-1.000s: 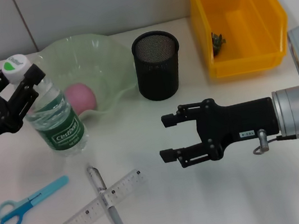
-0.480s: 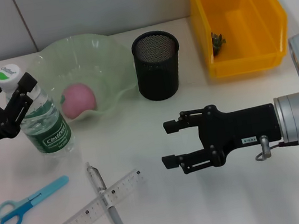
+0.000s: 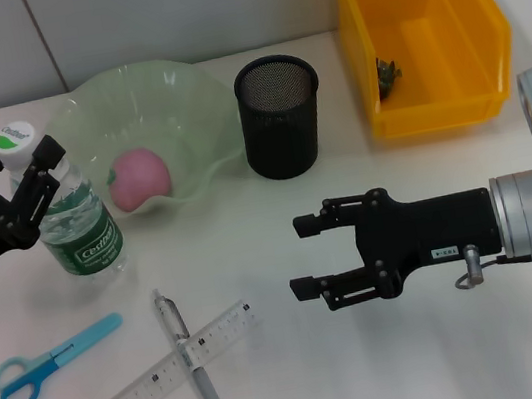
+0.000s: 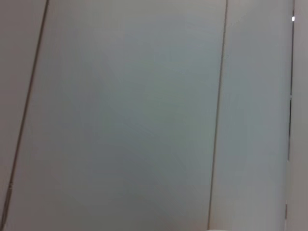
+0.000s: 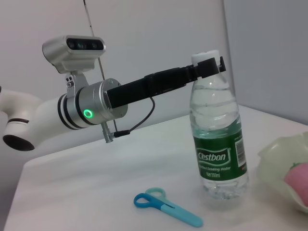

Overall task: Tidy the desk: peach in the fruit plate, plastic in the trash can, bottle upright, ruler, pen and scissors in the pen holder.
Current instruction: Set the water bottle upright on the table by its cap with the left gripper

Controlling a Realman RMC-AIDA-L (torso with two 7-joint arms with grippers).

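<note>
Two pincers: left pincer (image 3: 16,170) clamped on the upright Cestbon water bottle's (image 3: 72,222) neck at 10 o'clock; right pincer (image 3: 303,255) apart, over mid-desk (image 3: 274,380).

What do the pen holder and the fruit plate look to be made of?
The pen holder looks like black metal mesh, matte: a fine grid shows through its wall. The fruit plate looks like pale green translucent glass or plastic, glossy with a wavy rim; which one I cannot tell.
</note>
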